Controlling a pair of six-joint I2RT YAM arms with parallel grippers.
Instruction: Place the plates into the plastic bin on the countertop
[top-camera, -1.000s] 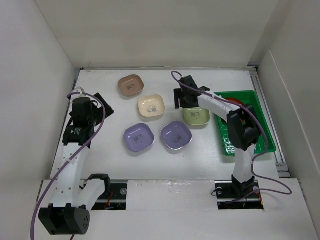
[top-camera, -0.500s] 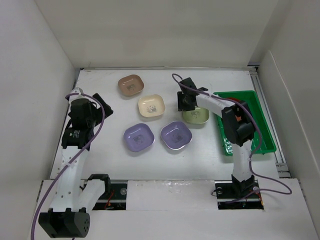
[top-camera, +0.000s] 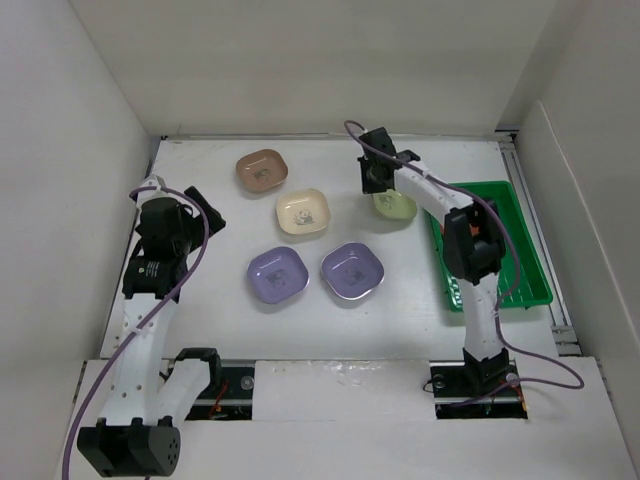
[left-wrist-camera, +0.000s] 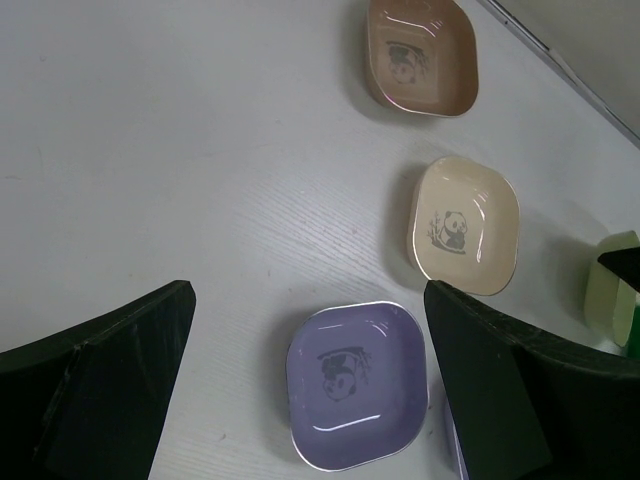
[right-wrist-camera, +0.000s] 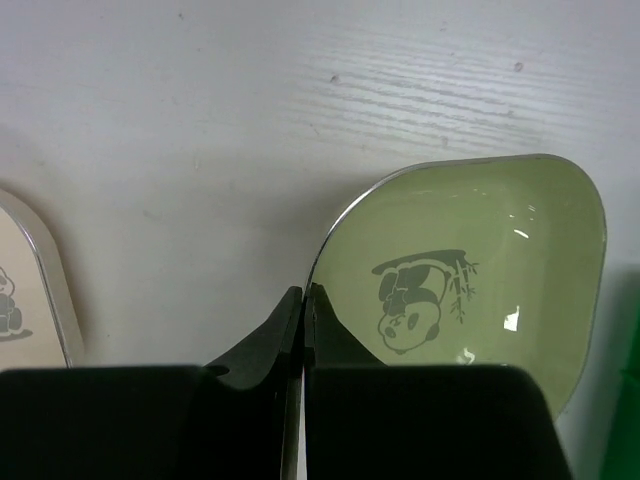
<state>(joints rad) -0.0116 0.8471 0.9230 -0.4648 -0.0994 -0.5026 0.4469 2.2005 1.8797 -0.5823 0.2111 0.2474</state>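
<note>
On the flat white countertop (top-camera: 300, 320), just left of the bright green slotted plastic bin (top-camera: 530, 275), the sage green rounded-square plate (right-wrist-camera: 480, 260) is pinched by its rim alone in the right gripper (right-wrist-camera: 303, 300). With so thin a hold it could be twisted loose or struck against the bin's wall. The left gripper (left-wrist-camera: 307, 292) is held wide open, empty.

The top camera looks steeply down from above the near edge, taking in the whole surface (top-camera: 400, 310). The left wrist camera looks down and rightward from the left side, moderately high. The right wrist camera sits very close over the sage green plate (right-wrist-camera: 470, 270). All three views share the cream plate (top-camera: 302, 212)
</note>
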